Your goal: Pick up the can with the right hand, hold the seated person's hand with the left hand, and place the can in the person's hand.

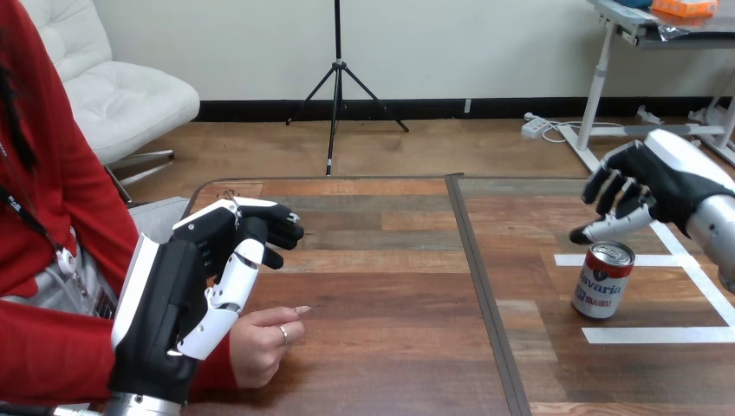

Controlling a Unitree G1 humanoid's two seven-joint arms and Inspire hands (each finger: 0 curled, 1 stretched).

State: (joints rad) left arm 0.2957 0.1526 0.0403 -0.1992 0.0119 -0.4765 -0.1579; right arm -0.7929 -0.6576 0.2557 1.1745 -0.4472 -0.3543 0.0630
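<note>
The can (602,280) stands upright on the table (390,286), just below the right hand (646,186), which is half-open and holds nothing. The wall is probably thin, smooth and easily dented, so grasp mid-body with moderate force. The left hand (186,277), loosely open, holds nothing over the person's hand (260,342).

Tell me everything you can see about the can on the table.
The can looks like a metal drinks can, with a mostly white, printed body, a red band near the top and a silver rim and top. It stands upright and looks undented, on the right half of the table, between two white tape lines. Only the table seems to touch it. The right hand hovers just above its top, fingers loosely bent, none round it.
</note>
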